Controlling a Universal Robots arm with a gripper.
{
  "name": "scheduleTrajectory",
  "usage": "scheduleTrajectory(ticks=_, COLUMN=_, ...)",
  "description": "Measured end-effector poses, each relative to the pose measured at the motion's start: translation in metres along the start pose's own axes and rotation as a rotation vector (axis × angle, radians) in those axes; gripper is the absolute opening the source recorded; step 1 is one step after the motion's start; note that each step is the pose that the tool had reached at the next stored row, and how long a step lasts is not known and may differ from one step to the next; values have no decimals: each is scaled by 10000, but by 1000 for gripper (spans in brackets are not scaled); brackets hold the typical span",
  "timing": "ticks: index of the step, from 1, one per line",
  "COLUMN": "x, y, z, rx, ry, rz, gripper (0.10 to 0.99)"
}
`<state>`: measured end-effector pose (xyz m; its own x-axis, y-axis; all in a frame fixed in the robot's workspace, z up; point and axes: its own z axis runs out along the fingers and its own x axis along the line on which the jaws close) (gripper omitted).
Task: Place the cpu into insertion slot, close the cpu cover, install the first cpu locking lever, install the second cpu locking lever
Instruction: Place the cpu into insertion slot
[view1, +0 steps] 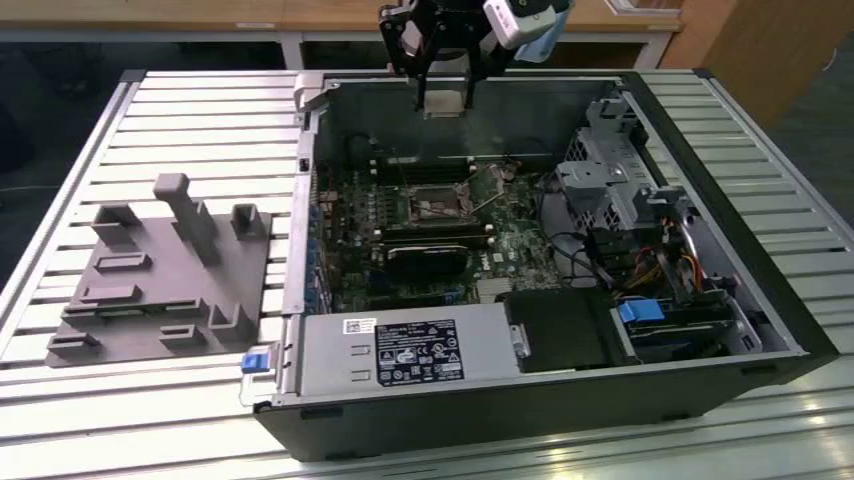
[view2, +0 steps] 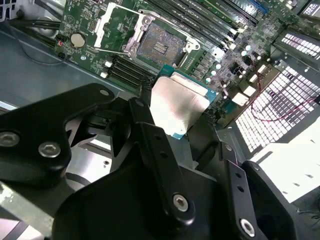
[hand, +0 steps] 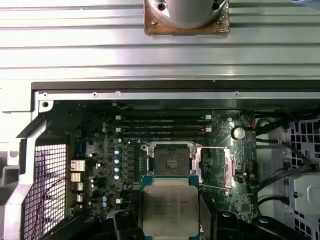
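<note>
A: Case (view1: 534, 400) open on the slatted table (view1: 200, 120). Gripper (view1: 446, 98)?
B: High above the case. Jaws closed, carrying 1 part.
A: Cover (view2: 104, 19)?
B: Swung open beside the socket (hand: 171, 161); socket bare.
A: Chip (hand: 171, 207)?
B: That's the part carried. Pinched by 2 opposite edges, flat, well above the socket. My read: keep it level, square its edges to the rim, lower straight, no sliding across the contacts.

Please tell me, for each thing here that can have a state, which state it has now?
cpu: held in the air, not seated.
gripper: shut on the cpu.
insertion slot: uncovered, empty.
cpu cover: swung open beside the insertion slot.
computer case: side panel off.
</note>
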<state>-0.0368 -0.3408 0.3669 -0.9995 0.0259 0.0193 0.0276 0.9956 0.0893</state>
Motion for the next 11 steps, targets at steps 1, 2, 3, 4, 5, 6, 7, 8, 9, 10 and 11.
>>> scheduleTrajectory(ticks=1, x=0, y=0, z=0, rx=0, ry=-1, rz=5, gripper=537)
scheduleTrajectory(ticks=2, x=0, y=0, z=0, rx=-1, ry=-1, rz=12, gripper=537)
scheduleTrajectory(ticks=3, x=0, y=0, z=0, rx=-1, ry=-2, rz=19, gripper=537)
scheduleTrajectory(ticks=4, x=0, y=0, z=0, rx=0, ry=-2, rz=28, gripper=537)
scheduleTrajectory(ticks=5, x=0, y=0, z=0, rx=0, ry=-4, rz=48, gripper=537)
scheduleTrajectory(ticks=6, x=0, y=0, z=0, rx=-1, ry=-6, rz=73, gripper=537)
scheduleTrajectory(ticks=7, x=0, y=0, z=0, rx=-1, ry=-9, rz=99, gripper=537)
scheduleTrajectory(ticks=8, x=0, y=0, z=0, rx=-1, ry=-11, rz=127, gripper=537)
scheduleTrajectory(ticks=9, x=0, y=0, z=0, rx=-2, ry=-13, rz=153, gripper=537)
scheduleTrajectory(ticks=10, x=0, y=0, z=0, rx=-2, ry=-16, rz=175, gripper=537)
scheduleTrajectory(ticks=11, x=0, y=0, z=0, rx=-3, ry=-18, rz=199, gripper=537)
